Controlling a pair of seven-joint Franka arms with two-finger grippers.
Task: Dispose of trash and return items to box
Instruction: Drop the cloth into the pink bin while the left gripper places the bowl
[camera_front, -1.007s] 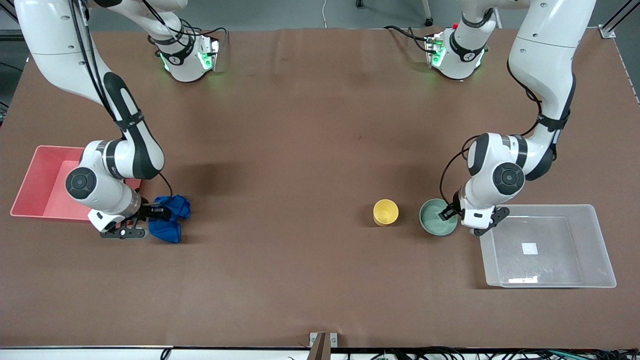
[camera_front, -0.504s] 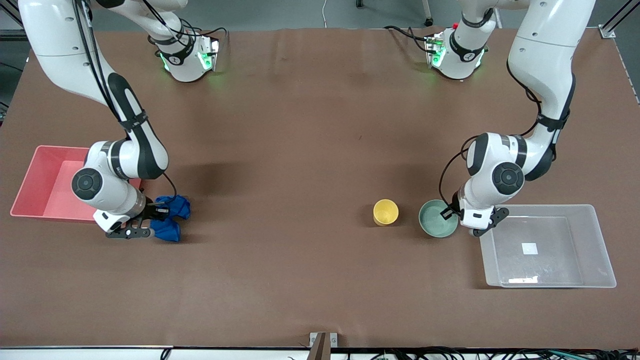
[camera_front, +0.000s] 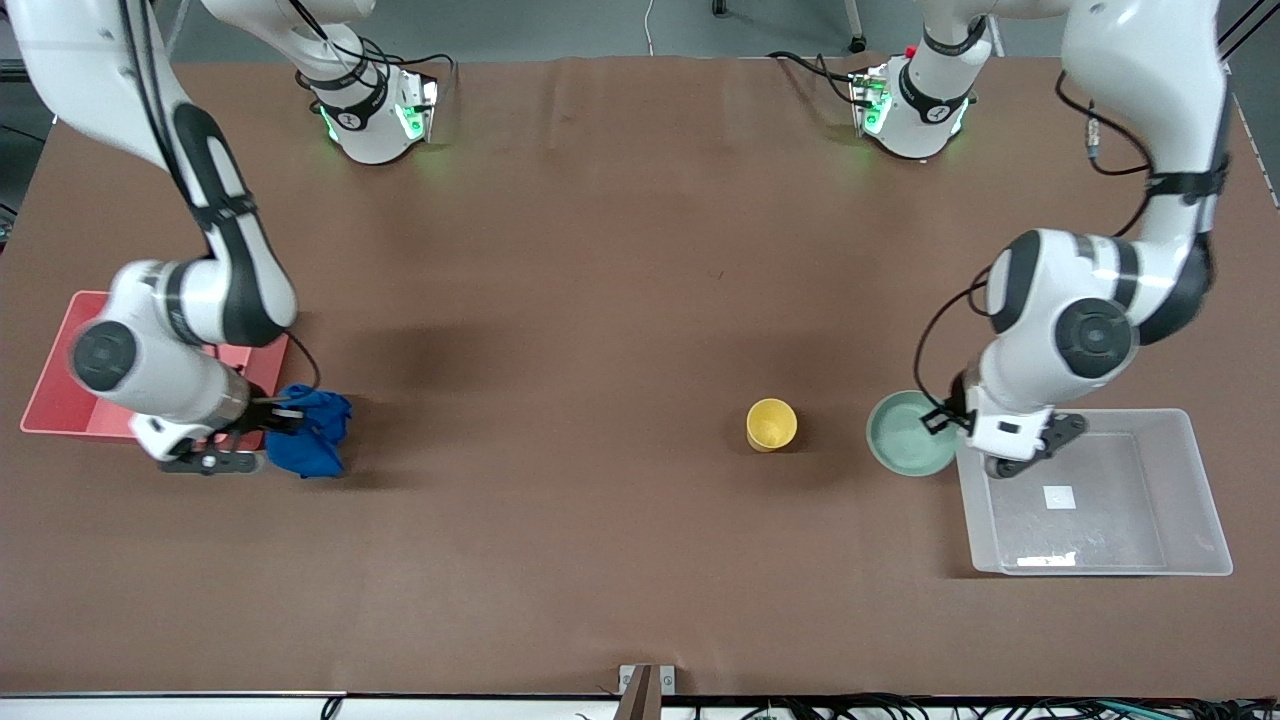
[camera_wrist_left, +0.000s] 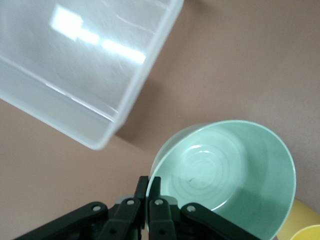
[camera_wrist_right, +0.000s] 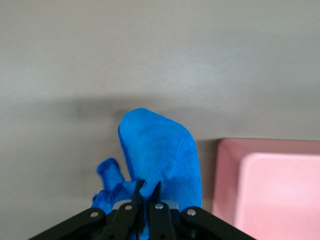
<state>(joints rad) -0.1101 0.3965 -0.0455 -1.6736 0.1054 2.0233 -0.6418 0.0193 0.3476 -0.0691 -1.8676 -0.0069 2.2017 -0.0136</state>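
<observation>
My right gripper (camera_front: 283, 419) is shut on the blue cloth (camera_front: 308, 438) and holds it over the table, just beside the pink bin (camera_front: 52, 405). In the right wrist view the cloth (camera_wrist_right: 160, 150) hangs from the fingers of that gripper (camera_wrist_right: 147, 187), with the bin (camera_wrist_right: 270, 190) next to it. My left gripper (camera_front: 943, 418) is shut on the rim of the mint-green bowl (camera_front: 905, 432) and holds it over the table at the clear tub's (camera_front: 1195, 480) edge. The left wrist view shows this gripper (camera_wrist_left: 152, 182), the bowl (camera_wrist_left: 225, 170) and the tub (camera_wrist_left: 75, 75). The yellow cup (camera_front: 771, 424) stands beside the bowl.
The clear tub holds only its white label (camera_front: 1059, 496). The pink bin lies at the right arm's end of the table, partly hidden by the right arm. Both arm bases stand along the table's edge farthest from the front camera.
The right gripper has carried the blue cloth toward the pink bin. The left gripper has lifted the bowl and moved it toward the clear tub. The yellow cup has not moved.
</observation>
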